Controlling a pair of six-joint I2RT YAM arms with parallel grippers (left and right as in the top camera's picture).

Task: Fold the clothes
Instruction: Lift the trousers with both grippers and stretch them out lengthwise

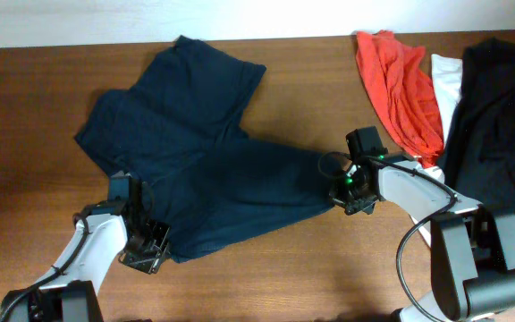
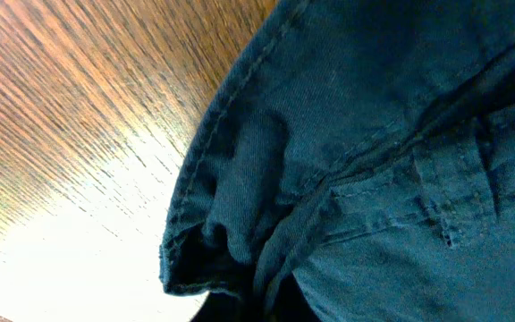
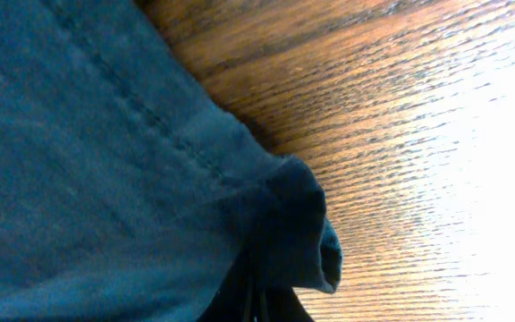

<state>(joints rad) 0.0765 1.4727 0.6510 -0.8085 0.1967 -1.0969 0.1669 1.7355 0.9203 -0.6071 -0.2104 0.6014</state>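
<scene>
While the clothes [image 1: 213, 170] sprawl left of centre on the wooden table [image 1: 25, 107], overhead, the left gripper [image 1: 155, 250] and right gripper [image 1: 338, 195] meet opposite edges. Left wrist: jaws pinch a bunched waistband corner. Right wrist: jaws pinch a gathered hem corner.

Clothes [image 1: 204, 152] spread on table [image 1: 25, 107], left tool [image 1: 147, 249] at near corner, right tool [image 1: 347, 194] at right edge, other garments [image 1: 401, 80] far right

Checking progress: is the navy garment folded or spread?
Mostly spread: the navy garment lies flat on the table, legs splayed apart.
</scene>
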